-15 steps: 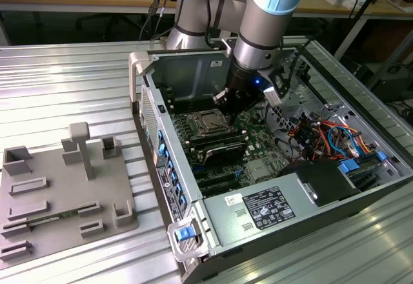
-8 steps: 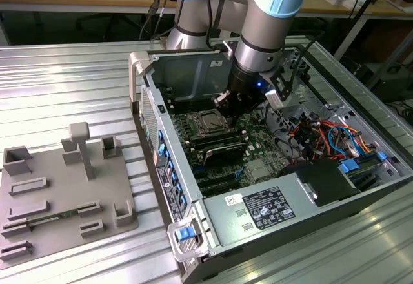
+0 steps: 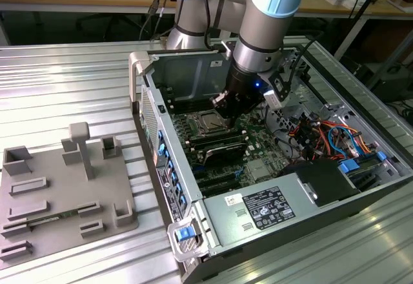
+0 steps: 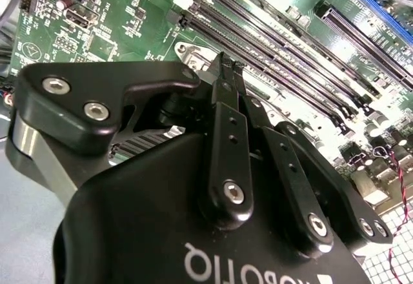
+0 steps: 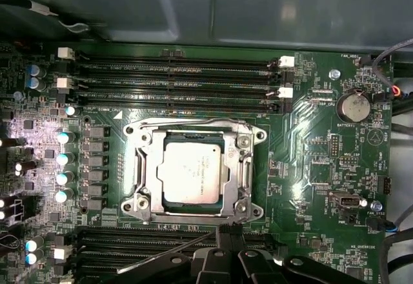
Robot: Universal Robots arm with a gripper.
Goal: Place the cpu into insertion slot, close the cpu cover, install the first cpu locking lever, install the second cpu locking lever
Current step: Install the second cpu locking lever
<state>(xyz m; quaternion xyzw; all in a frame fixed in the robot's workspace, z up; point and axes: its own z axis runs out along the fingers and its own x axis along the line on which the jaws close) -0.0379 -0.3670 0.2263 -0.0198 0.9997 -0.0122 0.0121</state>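
Note:
The cpu (image 5: 191, 174) lies flat in the insertion slot (image 5: 258, 135), its silver-grey top showing through the square opening of the cpu cover (image 5: 150, 168), which lies down over it. A thin metal locking lever (image 5: 168, 252) slants away from the socket's edge, raised, up to my fingertips. My gripper (image 5: 229, 230) is shut, its tips pressed together (image 4: 227, 68) at the socket's edge beside that lever. In the exterior view the gripper (image 3: 224, 105) hangs just above the socket with the cpu (image 3: 210, 123) inside the open computer case.
Long black memory slots (image 5: 174, 81) flank the socket on two sides. The case walls (image 3: 151, 97) stand around the motherboard. Coloured cables (image 3: 322, 135) and a power supply (image 3: 271, 206) fill the exterior view's right. A grey fixture plate (image 3: 64, 193) lies on the table at the left.

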